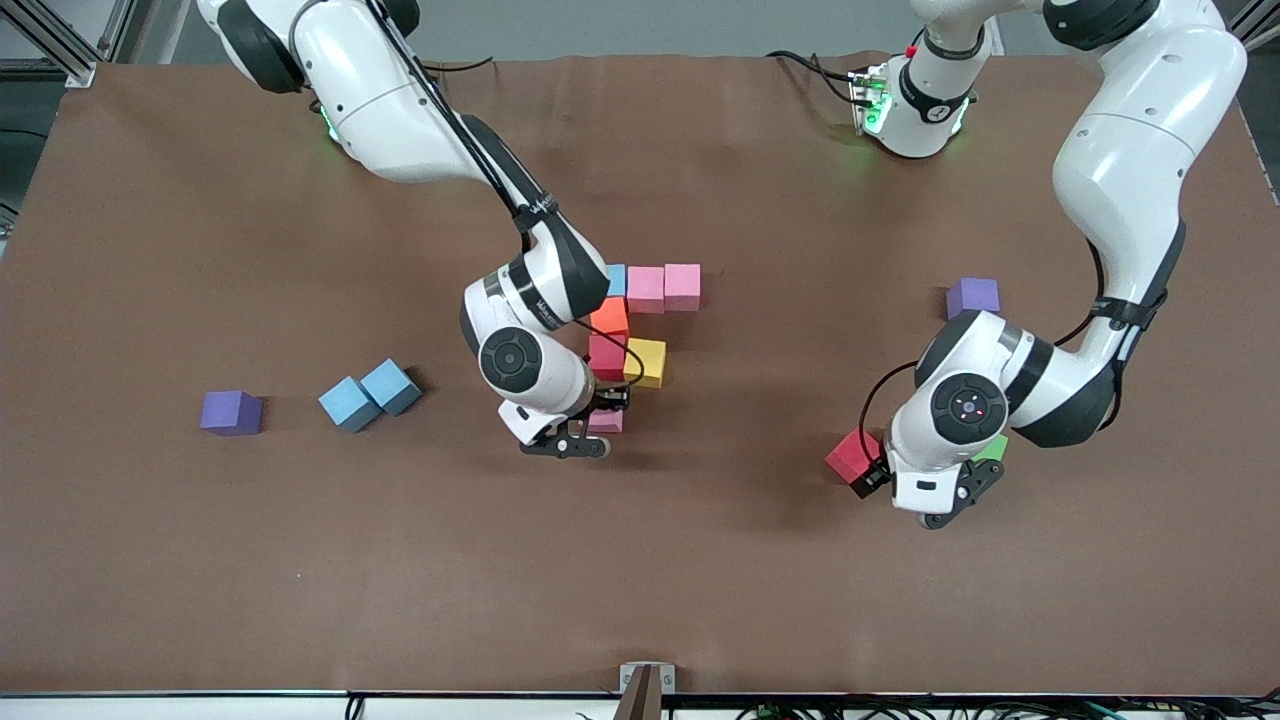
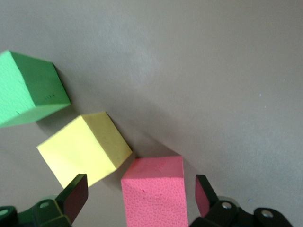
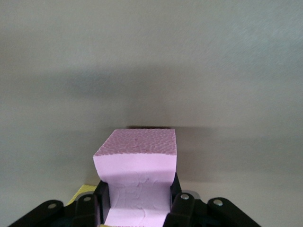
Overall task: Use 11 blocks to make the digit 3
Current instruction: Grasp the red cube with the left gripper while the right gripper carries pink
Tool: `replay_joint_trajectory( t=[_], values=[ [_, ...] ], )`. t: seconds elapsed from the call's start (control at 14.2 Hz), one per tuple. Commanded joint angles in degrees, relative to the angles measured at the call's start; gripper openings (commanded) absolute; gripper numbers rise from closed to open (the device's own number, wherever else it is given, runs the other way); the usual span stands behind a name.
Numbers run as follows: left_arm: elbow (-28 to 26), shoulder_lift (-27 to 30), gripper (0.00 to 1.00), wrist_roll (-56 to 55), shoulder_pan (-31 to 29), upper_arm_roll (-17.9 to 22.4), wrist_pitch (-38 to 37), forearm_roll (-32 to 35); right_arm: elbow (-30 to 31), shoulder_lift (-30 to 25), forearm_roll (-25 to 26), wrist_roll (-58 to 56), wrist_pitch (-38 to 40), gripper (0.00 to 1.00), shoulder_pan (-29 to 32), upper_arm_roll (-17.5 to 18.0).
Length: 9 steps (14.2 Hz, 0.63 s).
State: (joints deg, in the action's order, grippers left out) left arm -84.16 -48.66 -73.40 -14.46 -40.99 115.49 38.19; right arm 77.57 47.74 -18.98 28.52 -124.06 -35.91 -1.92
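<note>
- Right gripper clamps a pink cube just beside the red cube.
- Left gripper, fingers wide, straddles another red cube beside the yellow cube.

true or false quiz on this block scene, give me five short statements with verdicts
1. The right end effector grips a pink block. True.
2. The left end effector is shut on a green block. False: it is open around a red block; the green block lies apart.
3. Two light blue blocks touch each other. True.
4. Both purple cubes sit in the figure. False: one purple cube and the other lie apart from it.
5. A yellow block touches a red one in the figure. True.
</note>
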Motion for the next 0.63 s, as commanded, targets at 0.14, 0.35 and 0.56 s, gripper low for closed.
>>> replay_joint_trajectory(
  t=[0.14,0.35,0.56],
  values=[
    [-0.57,0.32,1.0,-7.01,0.92,0.21,1.76,-3.3,-0.67,0.43,-1.42,0.13,0.66,0.37,-1.01,-0.37],
    [-1.71,-0.38,1.0,-6.67,0.75,0.9,2.55,-2.16,-0.58,0.16,-0.89,-1.97,0.83,0.38,-1.01,-0.46],
    [-2.06,-1.79,0.99,-6.49,0.93,1.96,5.88,-2.16,-0.49,0.25,1.91,-2.24,0.92,0.38,-1.18,-0.46]
  ],
)
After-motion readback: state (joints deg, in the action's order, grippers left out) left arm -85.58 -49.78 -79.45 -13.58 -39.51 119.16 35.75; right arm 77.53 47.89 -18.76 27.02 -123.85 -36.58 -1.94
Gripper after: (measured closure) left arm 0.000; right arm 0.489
